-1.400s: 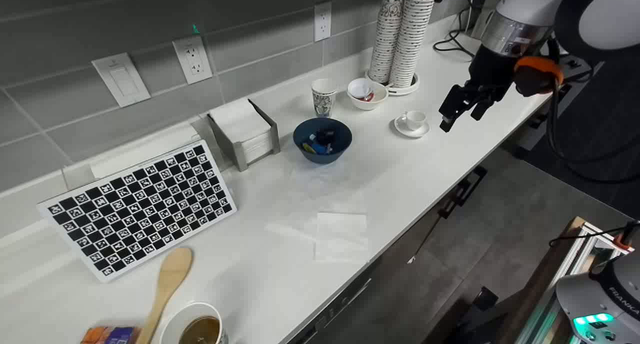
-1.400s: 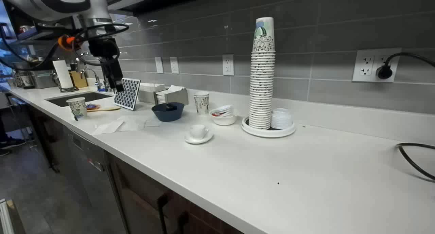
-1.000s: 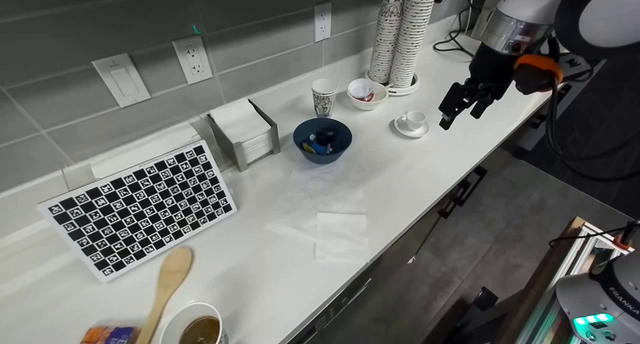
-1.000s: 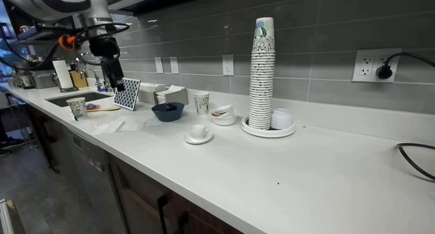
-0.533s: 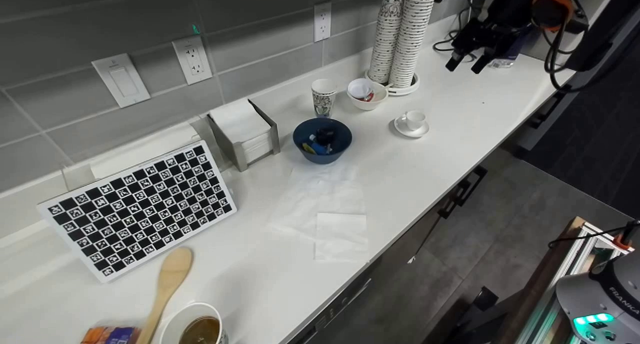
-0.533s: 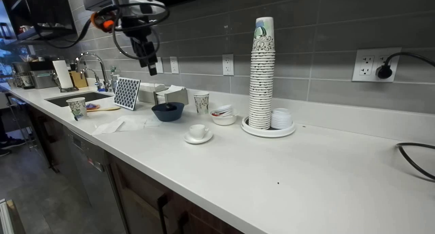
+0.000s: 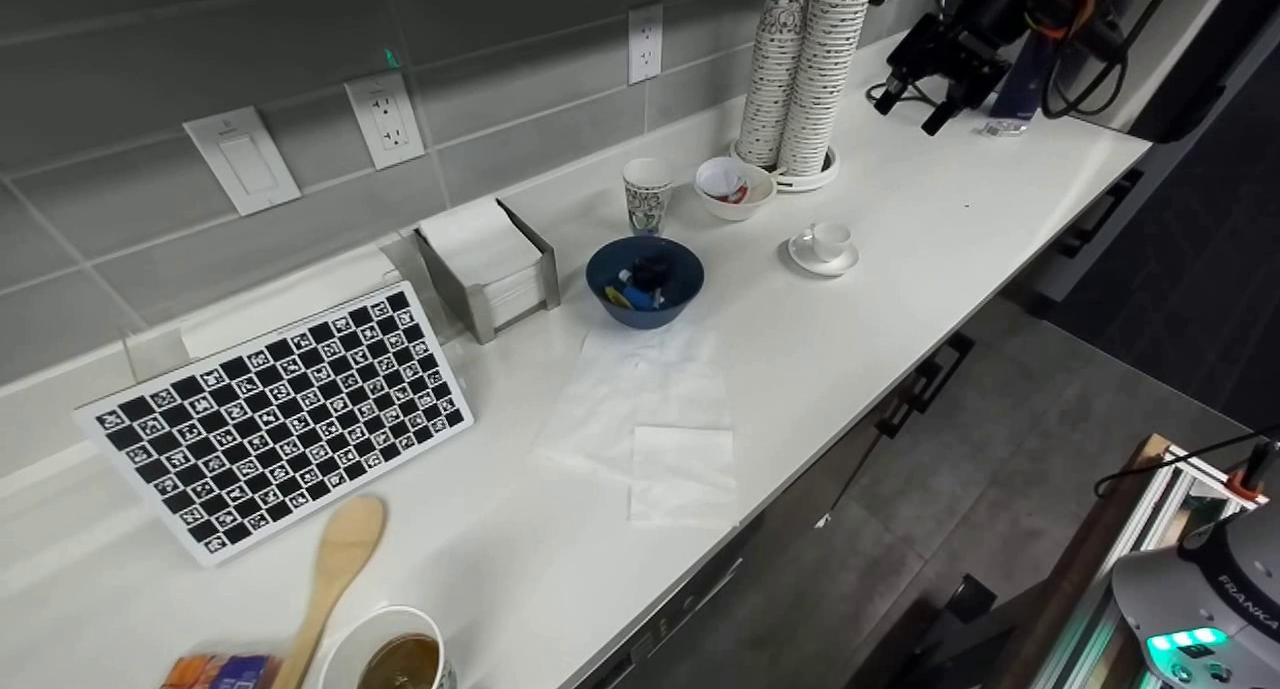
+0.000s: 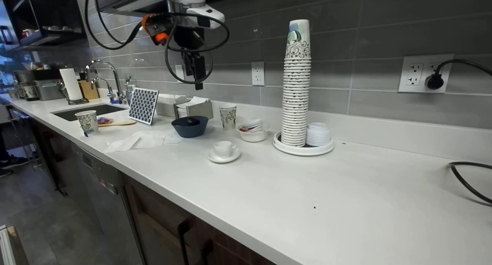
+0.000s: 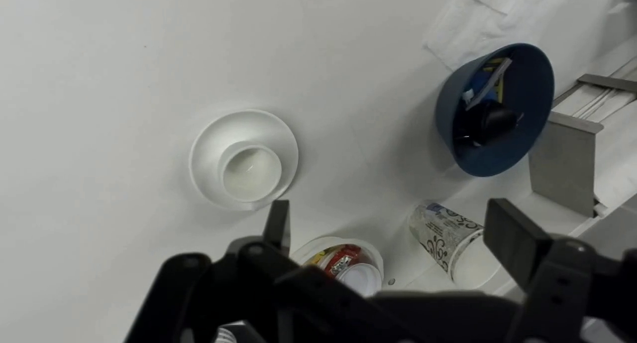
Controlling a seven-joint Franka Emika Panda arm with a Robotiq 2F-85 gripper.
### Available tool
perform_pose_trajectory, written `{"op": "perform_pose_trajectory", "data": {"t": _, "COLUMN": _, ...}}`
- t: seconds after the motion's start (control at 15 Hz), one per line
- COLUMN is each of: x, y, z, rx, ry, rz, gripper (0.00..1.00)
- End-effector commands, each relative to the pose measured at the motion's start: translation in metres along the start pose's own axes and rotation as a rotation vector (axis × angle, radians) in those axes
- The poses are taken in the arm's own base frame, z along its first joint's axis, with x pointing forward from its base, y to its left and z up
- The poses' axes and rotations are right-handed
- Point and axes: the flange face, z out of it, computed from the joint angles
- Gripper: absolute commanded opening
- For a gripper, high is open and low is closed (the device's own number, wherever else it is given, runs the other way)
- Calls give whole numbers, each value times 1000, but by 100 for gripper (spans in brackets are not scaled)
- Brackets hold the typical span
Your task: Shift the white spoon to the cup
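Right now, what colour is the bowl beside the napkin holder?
Dark blue; the bowl shows best in the wrist view.

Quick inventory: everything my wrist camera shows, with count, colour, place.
counter: one, white, underneath
saucer: one, white, on the counter
cup: one, white, on the saucer
white spoon: cannot make one out
white bowl: one, white, bottom centre
packets: count unclear, red and yellow, in it
round item: count unclear, white, same bowl
patterned cup: at least one, white, lower right
blue bowl: one, dark blue, right side
small items: several, black, blue, yellow, inside it
napkin holder: one, grey, right edge
napkins: count unclear, white, in holder
papers: count unclear, white, upper right
gripper: one, black, open, bottom edge
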Motion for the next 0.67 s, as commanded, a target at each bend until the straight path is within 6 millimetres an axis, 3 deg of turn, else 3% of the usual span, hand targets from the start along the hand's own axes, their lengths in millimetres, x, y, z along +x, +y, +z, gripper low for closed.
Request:
{"op": "perform_pose_trajectory", "data": {"t": 0.0, "x": -1, "y": 2, "z": 8, "rx": 41, "ry": 6, "rz": -1, "gripper": 100}}
{"op": "perform_pose_trajectory", "data": {"t": 0.2, "x": -4, "y": 31, "z": 31, "rx": 189, "ry": 4, "rz": 5, "gripper": 100}}
{"op": "perform_pose_trajectory", "data": {"t": 0.33, "x": -4, "y": 56, "z": 57, "rx": 305, "ry": -11, "rz": 58, "gripper": 100}}
{"op": "perform_pose_trajectory", "data": {"t": 0.6, "x": 12, "y": 103, "z": 109, "rx": 377, "ry": 61, "rz": 289, "gripper": 100}}
